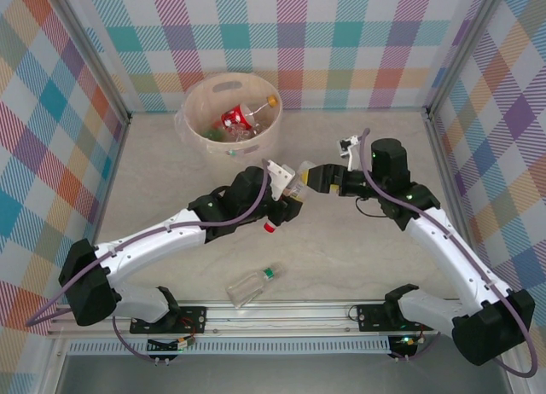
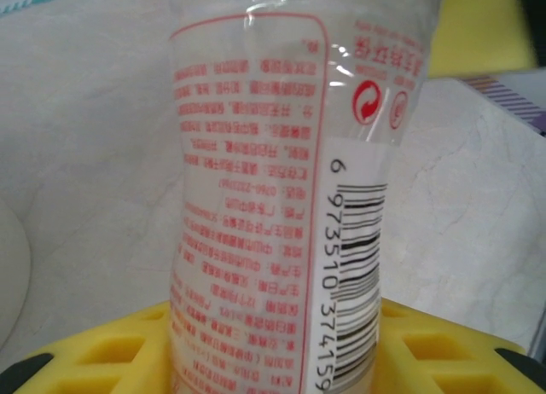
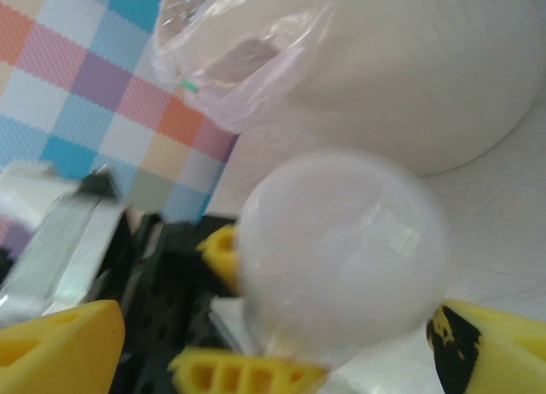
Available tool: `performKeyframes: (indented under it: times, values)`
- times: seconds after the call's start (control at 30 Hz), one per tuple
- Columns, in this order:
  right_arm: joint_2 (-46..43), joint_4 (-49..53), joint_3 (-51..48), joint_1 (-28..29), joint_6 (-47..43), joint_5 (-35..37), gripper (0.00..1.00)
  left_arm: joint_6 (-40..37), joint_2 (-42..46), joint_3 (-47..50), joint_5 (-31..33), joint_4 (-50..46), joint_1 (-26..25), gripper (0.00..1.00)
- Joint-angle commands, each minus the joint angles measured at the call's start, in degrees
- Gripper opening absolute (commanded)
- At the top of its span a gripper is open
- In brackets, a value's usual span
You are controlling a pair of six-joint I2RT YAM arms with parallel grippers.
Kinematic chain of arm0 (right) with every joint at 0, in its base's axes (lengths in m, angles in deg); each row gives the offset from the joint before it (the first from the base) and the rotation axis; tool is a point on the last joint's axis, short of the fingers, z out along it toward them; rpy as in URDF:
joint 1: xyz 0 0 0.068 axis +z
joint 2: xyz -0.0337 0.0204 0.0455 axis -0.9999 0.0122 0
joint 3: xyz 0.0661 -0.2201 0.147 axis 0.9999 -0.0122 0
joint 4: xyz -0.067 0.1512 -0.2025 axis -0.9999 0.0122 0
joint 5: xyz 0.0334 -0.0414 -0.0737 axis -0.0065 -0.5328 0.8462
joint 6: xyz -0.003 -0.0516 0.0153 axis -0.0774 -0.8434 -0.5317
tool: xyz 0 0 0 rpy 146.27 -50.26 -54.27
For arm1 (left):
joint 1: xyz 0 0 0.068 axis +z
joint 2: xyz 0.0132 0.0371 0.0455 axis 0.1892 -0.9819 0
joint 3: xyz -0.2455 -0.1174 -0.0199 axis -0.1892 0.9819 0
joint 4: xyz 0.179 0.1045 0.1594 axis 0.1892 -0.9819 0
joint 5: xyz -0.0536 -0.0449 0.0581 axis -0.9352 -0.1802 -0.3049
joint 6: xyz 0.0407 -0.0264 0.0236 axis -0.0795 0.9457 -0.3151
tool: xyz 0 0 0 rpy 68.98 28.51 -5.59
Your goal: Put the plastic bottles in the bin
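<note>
Progress: several bottles [image 1: 241, 119] already inside bin [image 1: 183, 121]. My left end effector [image 1: 287, 203] clamped on red-label bottle [image 2: 281, 198] at mid-worktop, short of bin, red cap pointing down. My right end effector [image 1: 309, 177] gapes wide around its base, not gripping. Left to do: this bottle, plus green-capped bottle [image 1: 253, 285] lying on worktop [image 1: 358, 257] near arm bases.

Robotics lab test cell: boxed in by pastel checked fabric walls [image 1: 341, 36] on bare aluminium posts [image 1: 85, 53] at left, top and right; silver metal mounting rail [image 1: 290, 307] along the bottom of a pale mottled tabletop [image 1: 171, 172].
</note>
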Motion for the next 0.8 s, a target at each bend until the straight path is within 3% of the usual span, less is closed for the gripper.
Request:
performKeyframes:
  times: [0.0,0.13,0.23,0.47,0.77]
  values:
    - [2.14,2.7,2.82,-0.22,-2.71,5.18,0.92,-3.1,3.85,1.22,-2.19,4.3,-1.06,0.47]
    - [1.69,5.9,4.45,-0.44,-3.95,9.27,0.96,-3.14,4.17,1.8,0.2,5.35,-1.06,0.47]
    - [2.57,4.56,4.69,-0.64,-3.35,7.8,0.95,-3.4,3.77,2.0,-0.55,6.71,-1.08,0.47]
    - [6.27,0.52,4.19,-0.65,0.67,0.87,0.79,-4.13,3.03,2.36,3.86,10.48,-1.06,0.46]
    - [3.56,2.76,3.4,-0.66,0.64,4.01,0.6,-4.93,-0.89,-0.97,8.74,12.08,-1.06,0.46]
